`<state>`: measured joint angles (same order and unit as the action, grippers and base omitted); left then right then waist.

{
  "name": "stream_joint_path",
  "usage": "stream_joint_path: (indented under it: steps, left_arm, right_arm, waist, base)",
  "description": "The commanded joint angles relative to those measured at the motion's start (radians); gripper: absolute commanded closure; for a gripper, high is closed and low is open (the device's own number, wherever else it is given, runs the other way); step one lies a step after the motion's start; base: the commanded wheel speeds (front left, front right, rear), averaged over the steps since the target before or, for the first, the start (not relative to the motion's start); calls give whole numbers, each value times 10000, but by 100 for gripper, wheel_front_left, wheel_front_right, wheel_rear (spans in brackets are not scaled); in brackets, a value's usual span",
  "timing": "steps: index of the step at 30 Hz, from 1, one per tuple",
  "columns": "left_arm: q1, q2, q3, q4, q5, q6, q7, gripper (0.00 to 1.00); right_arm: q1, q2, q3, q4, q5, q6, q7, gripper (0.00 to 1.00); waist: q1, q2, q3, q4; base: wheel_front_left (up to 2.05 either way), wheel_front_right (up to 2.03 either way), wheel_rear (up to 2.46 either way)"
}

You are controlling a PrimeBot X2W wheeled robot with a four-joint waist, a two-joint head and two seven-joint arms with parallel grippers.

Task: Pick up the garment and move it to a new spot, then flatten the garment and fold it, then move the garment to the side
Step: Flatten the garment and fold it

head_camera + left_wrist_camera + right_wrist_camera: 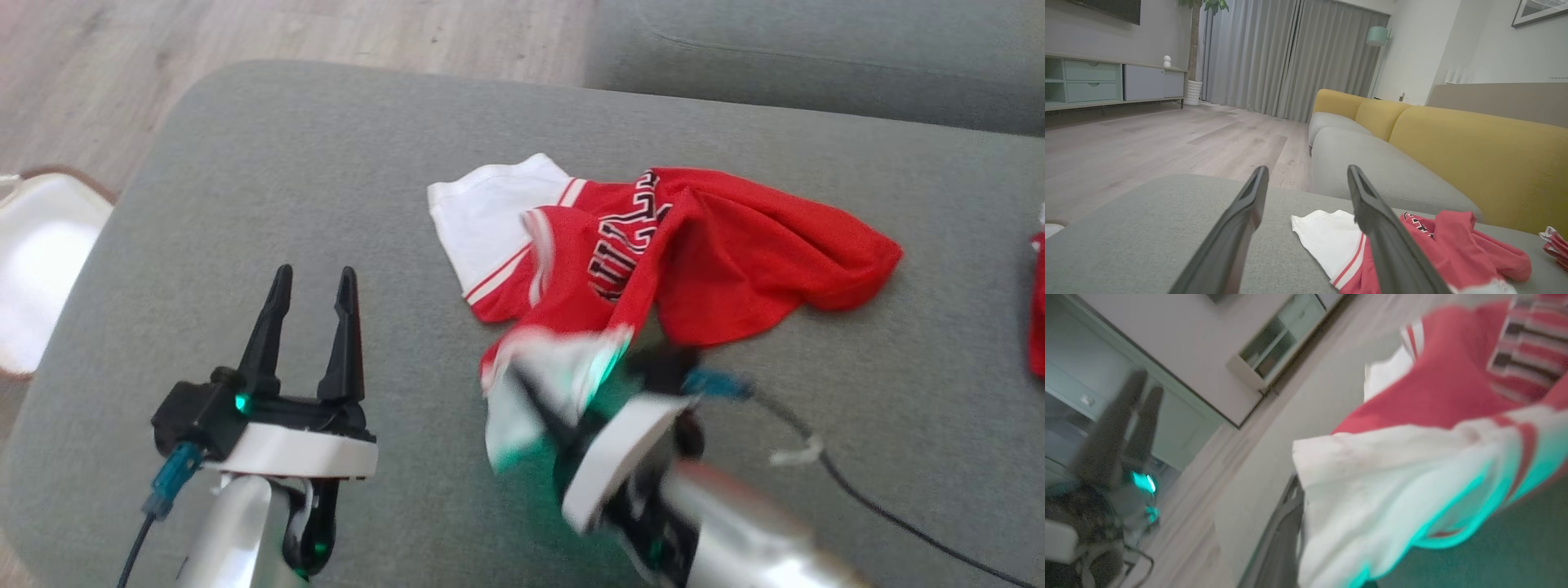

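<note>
Setting: a broad grey cushion of coarse woven fabric with rounded corners, on pale wood-plank flooring.
Garment: a red mesh-like jersey with white side panels, striped trim and black-and-white block lettering lies crumpled in soft folds around the cushion's middle, nearer its far edge.
Right gripper: blurred, its dark fingers pinch the jersey's white hem, which is raised off the cushion and bunched over them. In the right wrist view, that cloth drapes across one finger.
Left gripper: spread wide and holding nothing, its two tapered black fingers hover over the cushion's near-left part, well apart from the jersey.
Right edge: a second red scrap of cloth.
Background: a sofa with smooth mustard-yellow backrests.
</note>
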<state>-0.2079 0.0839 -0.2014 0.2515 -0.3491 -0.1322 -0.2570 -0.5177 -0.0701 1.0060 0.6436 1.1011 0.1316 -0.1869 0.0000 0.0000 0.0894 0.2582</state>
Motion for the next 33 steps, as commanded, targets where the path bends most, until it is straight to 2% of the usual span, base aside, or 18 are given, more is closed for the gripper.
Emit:
stream_joint_path:
  steps: [1, 5, 9, 13, 20, 25, 29, 33]
  left_arm:
    - [-237, 165, 381, -358, 139, 16, -47, 0]
    - [-258, 164, 355, -367, 160, 16, -47, 0]
    - [-313, 171, 422, -393, 169, 16, -47, 0]
    - [-370, 139, 494, -445, 203, 16, -47, 0]
    - [-416, 122, 626, -524, 250, 16, -47, 0]
    - [-452, 118, 634, -536, 262, 16, -47, 0]
    - [-502, 90, 596, -539, 268, 16, -47, 0]
    - [-510, 37, 560, -516, 214, 16, -47, 0]
  right_arm:
    - [-189, 199, 368, -189, -73, -9, 153, 0]
    - [-313, 199, 1077, 330, -580, -9, 474, 0]
    - [-700, 21, 913, 907, -1177, -9, 209, 0]
    - [-963, -675, 284, 967, -1474, -9, -139, 0]
    - [-864, -1866, -1517, 365, -1496, -9, -485, 0]
    - [-624, -2227, -2667, 42, -1715, -9, -597, 0]
    - [-305, -2412, -3942, -166, -2787, -9, -717, 0]
    - [420, -2144, -5699, -821, -4607, -9, -743, 0]
  waist:
    - [0, 0, -13, -186]
    - [0, 0, -66, -563]
    - [0, 0, -94, -967]
    - [0, 0, -81, -1328]
    - [0, 0, -15, -1952]
    - [0, 0, 24, -2208]
    - [0, 0, 59, -2339]
    - [0, 0, 175, -2372]
  base:
    - [0, 0, 0]
    - [0, 0, 0]
    - [0, 0, 0]
    - [0, 0, 0]
    - [0, 0, 0]
    - [0, 0, 0]
    - [0, 0, 0]
    - [0, 0, 0]
